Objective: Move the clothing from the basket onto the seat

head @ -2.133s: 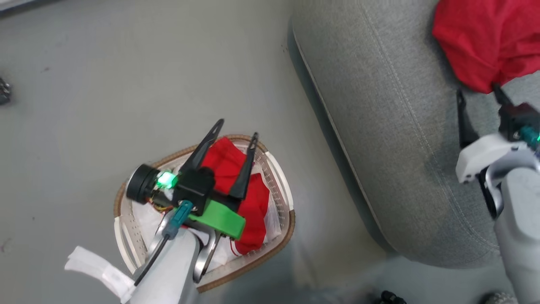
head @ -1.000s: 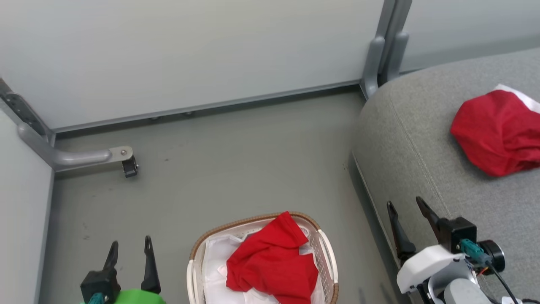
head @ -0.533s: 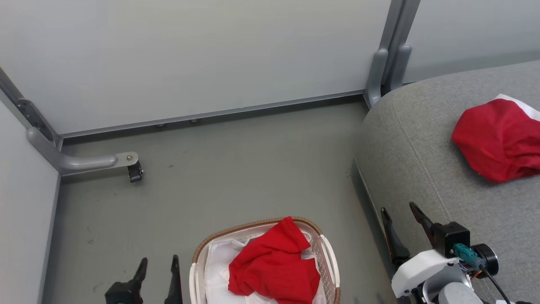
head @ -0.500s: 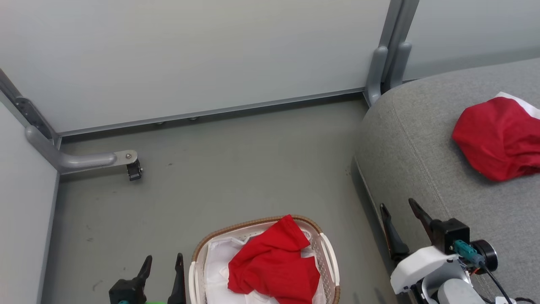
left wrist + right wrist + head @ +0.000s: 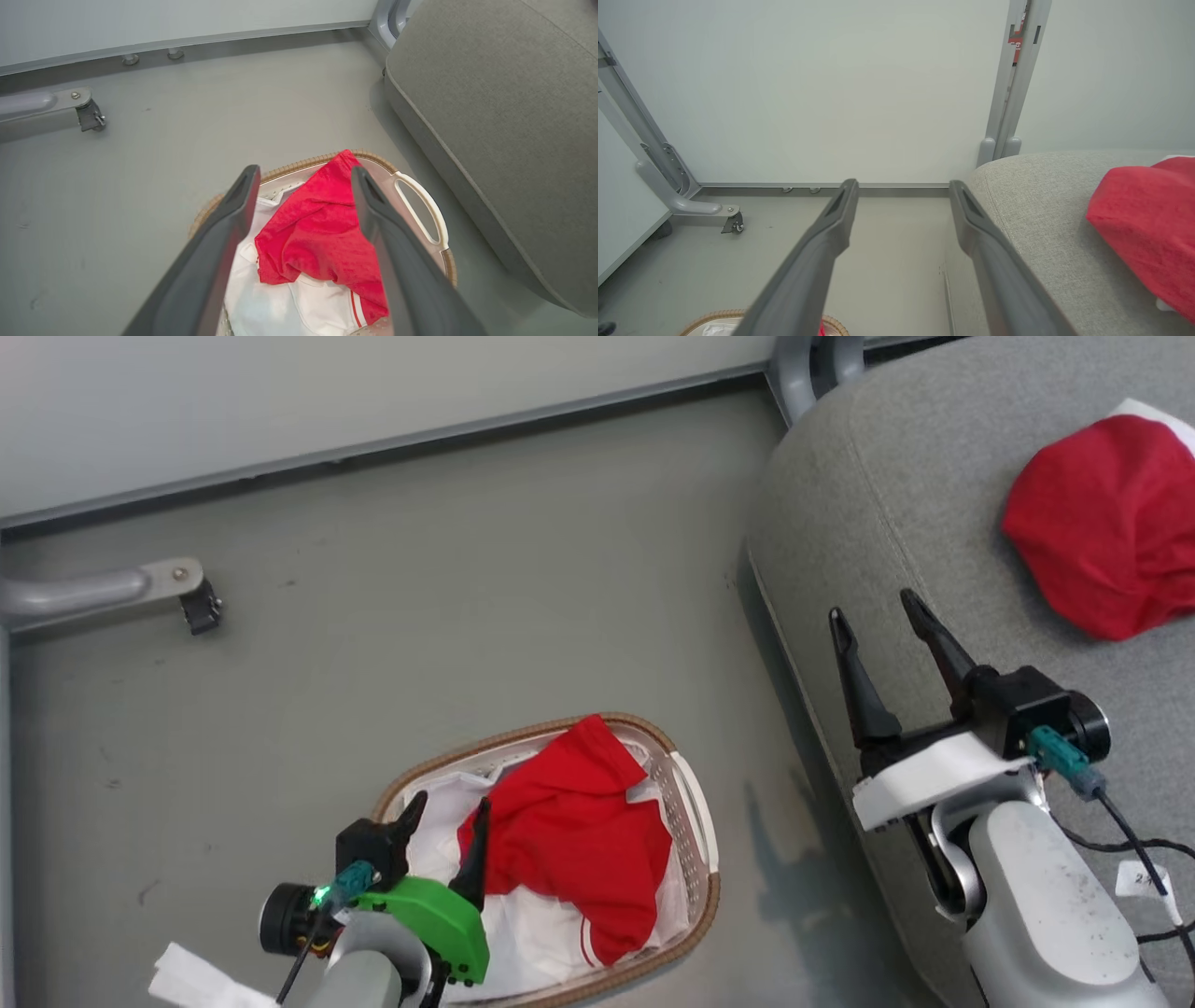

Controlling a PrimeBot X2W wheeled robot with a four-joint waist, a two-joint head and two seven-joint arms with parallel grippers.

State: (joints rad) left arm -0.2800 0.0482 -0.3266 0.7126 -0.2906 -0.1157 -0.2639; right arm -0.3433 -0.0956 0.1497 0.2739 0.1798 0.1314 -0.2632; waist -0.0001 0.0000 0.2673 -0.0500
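My left fingers (image 5: 210,261) hover wide open, empty, above the soft red clothing (image 5: 569,821) in the oval cream perforated basket (image 5: 695,915); right fingers (image 5: 859,691) likewise spread, empty. Next I should lower and pinch fabric.

A crumpled bright red fabric garment (image 5: 569,821) with a white, red-striped part lies in the oval cream perforated plastic basket (image 5: 697,807) on the floor. A second red garment (image 5: 1106,523) lies bunched on the large grey woven-fabric seat cushion (image 5: 878,495).

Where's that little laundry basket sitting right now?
In the head view the basket sits on the floor at lower centre, just left of the sofa, with the left gripper open over its left side.
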